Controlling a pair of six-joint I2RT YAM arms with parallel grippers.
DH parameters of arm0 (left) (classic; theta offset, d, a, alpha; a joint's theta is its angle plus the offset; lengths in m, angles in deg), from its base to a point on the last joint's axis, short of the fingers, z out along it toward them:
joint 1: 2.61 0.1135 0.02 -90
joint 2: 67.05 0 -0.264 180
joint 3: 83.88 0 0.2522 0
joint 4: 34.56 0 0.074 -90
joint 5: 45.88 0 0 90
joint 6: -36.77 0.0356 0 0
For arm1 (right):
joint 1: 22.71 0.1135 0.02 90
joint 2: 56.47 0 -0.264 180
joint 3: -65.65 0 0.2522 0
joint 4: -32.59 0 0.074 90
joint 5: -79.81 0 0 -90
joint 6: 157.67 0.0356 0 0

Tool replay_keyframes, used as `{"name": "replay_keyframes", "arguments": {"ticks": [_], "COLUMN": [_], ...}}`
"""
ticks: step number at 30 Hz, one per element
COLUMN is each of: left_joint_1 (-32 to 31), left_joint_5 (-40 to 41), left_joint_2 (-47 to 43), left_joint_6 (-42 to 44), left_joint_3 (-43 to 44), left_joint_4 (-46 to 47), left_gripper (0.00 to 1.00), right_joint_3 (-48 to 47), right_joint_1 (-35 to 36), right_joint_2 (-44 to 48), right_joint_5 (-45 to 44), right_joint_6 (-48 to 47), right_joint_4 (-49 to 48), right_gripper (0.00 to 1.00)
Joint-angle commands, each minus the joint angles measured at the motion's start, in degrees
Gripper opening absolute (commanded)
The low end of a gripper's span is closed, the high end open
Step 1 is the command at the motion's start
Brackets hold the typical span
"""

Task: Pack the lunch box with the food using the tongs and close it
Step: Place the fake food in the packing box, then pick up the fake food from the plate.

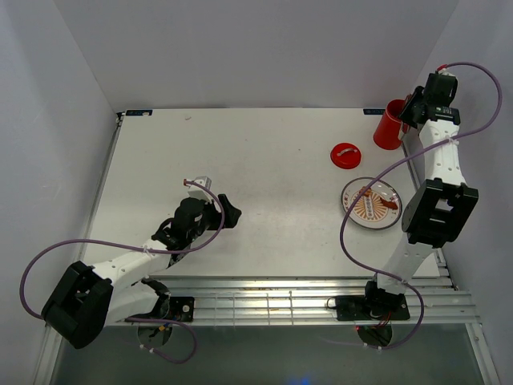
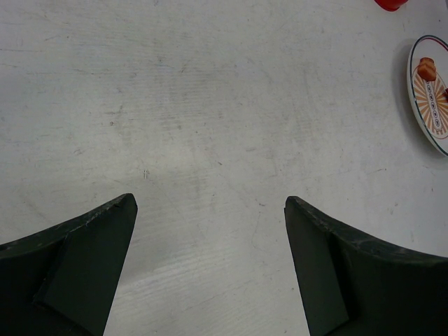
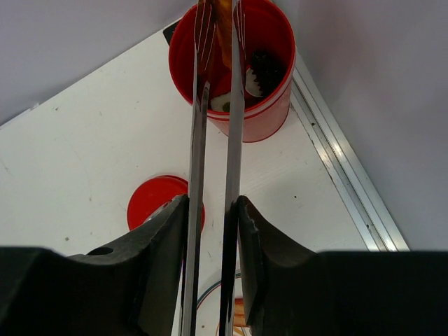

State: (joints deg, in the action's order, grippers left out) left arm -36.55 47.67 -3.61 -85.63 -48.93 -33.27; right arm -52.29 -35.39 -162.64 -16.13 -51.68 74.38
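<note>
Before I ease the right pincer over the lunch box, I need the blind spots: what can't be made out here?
- Right wrist: the tips of the tongs and the food piece between them, cut off by the top edge.
- Top external: the tongs and the inside of the lunch box, covered by the right arm and too small.
- Left wrist: the plate, cut by the right edge.
</note>
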Motion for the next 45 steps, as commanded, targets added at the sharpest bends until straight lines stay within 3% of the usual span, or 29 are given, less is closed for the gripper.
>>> {"name": "replay_keyframes", "arguments": {"ticks": [1,7,13,18,25,33,36,45], "left_joint_1": [-0.3,-0.3,-0.3,-0.3,-0.3,-0.3,-0.3,-0.3], "left_joint_5": [-0.6,-0.7,-0.5,-0.7,-0.4,0.4,1.3,1.6], "left_joint_2": [-1.1,-1.2,-1.6,-1.0,-0.9,-1.4,-1.5,-1.9], "left_joint_6": [0.3,0.3,0.3,0.1,0.1,0.3,0.6,0.4], "left_joint_3": [1.7,1.8,1.7,1.8,1.8,0.3,0.1,0.1], "left_joint_4": [0.7,0.7,0.7,0.9,0.9,2.4,2.2,2.1], "left_gripper": [0.97,0.97,0.97,0.97,0.97,0.97,0.97,0.97], "right_joint_3": [-0.3,-0.1,0.5,0.6,12.1,32.9,40.0,39.8], "right_joint_1": [-0.1,-0.1,-0.1,-0.1,-0.1,0.0,0.0,0.0], "right_joint_2": [0.3,1.0,2.3,4.2,16.8,27.8,32.0,34.3], "right_joint_5": [-1.2,-0.9,-1.0,-1.3,0.3,8.9,7.3,0.5], "right_joint_6": [-0.9,-1.0,-1.0,0.8,1.9,-1.4,-2.4,-9.4], "right_joint_4": [-4.5,-4.7,-4.0,2.5,9.9,15.1,14.3,18.0], "right_gripper": [0.38,0.47,0.48,0.47,0.46,0.47,0.47,0.53]}}
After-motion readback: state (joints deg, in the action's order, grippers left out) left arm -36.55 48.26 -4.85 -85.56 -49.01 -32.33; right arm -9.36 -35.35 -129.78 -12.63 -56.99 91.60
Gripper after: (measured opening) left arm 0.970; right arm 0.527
